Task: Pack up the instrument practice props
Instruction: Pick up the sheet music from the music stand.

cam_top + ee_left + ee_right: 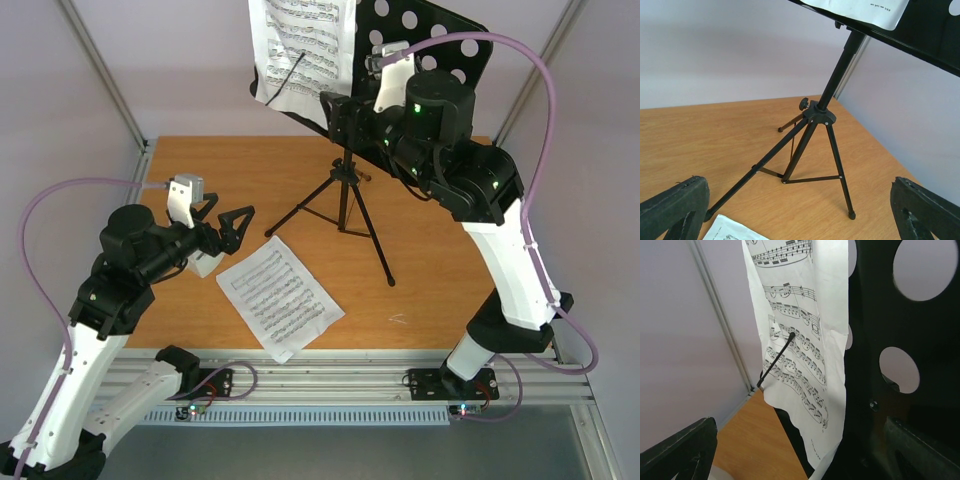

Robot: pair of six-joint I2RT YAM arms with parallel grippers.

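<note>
The black tripod music stand (345, 190) stands mid-table, its perforated desk (440, 40) raised at the back. One sheet-music page (300, 45) hangs on the desk under a thin wire arm (775, 362). My right gripper (342, 112) is open at the desk's lower edge, with the page's bottom (805, 405) and the desk edge (865, 365) between its fingers (680, 450). A second page (278, 295) lies flat on the table. My left gripper (243, 228) is open and empty, facing the tripod legs (805, 145). A small white object (205, 263) sits mostly hidden under my left arm.
The wooden table (430, 260) ends at white enclosure walls with metal posts (725, 330) at the back corners. The tripod's front leg foot (390, 282) reaches toward the right arm's base. A corner of the flat page (735, 232) shows near my left fingers.
</note>
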